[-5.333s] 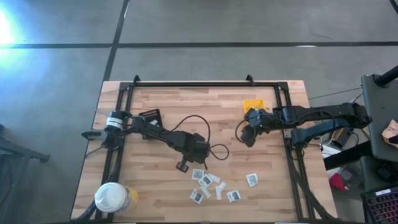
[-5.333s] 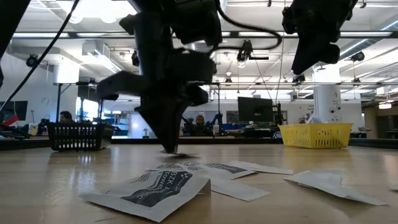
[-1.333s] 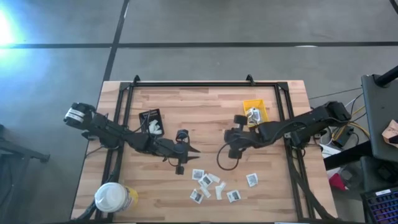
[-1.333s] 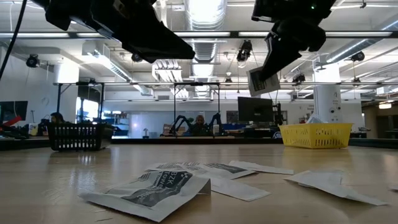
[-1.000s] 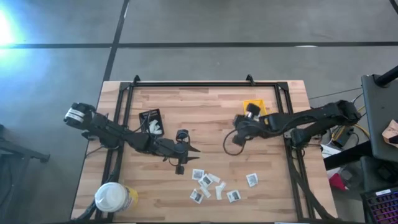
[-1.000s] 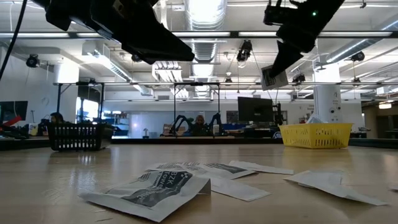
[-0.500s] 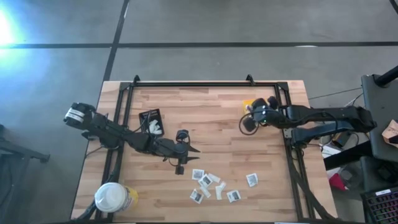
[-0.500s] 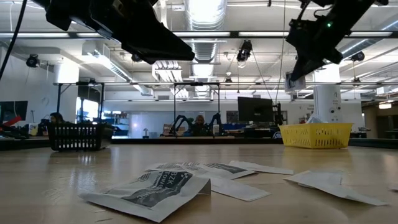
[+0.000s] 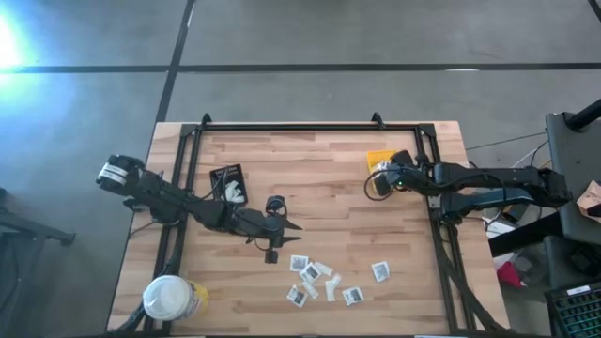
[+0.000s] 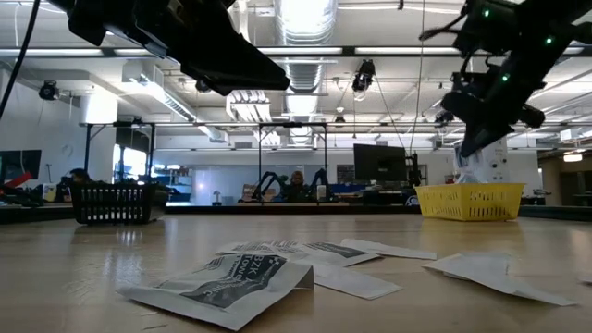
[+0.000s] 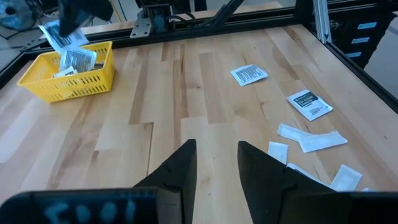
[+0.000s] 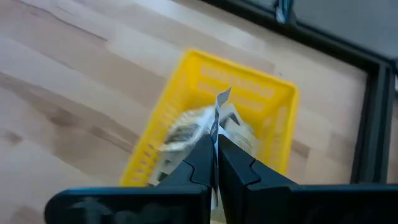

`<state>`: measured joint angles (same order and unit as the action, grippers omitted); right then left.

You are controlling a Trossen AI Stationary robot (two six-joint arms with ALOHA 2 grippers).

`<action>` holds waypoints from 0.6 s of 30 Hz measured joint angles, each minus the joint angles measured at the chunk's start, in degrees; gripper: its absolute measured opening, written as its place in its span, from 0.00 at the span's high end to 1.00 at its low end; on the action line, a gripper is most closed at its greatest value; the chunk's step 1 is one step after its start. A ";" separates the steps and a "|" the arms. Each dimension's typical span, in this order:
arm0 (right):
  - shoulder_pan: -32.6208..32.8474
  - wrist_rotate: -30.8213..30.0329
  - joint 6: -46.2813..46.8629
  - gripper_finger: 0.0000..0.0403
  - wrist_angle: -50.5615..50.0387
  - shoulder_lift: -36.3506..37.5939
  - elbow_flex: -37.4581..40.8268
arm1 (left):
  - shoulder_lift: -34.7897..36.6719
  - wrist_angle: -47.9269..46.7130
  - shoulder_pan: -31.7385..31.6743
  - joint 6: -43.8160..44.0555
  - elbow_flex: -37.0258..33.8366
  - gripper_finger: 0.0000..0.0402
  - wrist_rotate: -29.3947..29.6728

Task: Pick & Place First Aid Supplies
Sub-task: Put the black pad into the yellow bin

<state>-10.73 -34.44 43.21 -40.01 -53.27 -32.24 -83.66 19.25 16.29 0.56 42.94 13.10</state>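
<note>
From above, we see the right gripper (image 9: 384,178) stretched left from the table's right edge, over the yellow bin (image 9: 377,158) at the far right. The left gripper (image 9: 287,226) is raised over mid-table, pointing right. Loose packets (image 9: 323,280) are scattered near the front edge.

At table level, the right gripper (image 10: 483,125) hangs over the bin (image 10: 467,201), angled down.

Past the left wrist, we see its fingers (image 11: 178,169) slightly spread, nothing between them.

Past the right wrist, the fingers (image 12: 202,163) are pressed together on a thin packet (image 12: 217,111), edge-on, its long axis running away from the gripper toward the bin (image 12: 186,139).
</note>
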 joint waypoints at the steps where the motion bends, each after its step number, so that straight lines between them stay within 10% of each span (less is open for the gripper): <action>1: -0.33 0.00 0.50 0.98 -0.03 -0.05 0.67 | 0.00 0.00 0.00 0.03 0.00 0.73 0.00; 18: -2.62 -0.07 -0.07 0.98 0.32 0.60 0.57 | 0.00 0.02 0.00 1.01 0.00 0.73 -0.02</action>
<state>-13.34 -34.50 43.14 -39.69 -52.66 -31.67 -83.66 19.27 16.29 1.56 42.94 13.08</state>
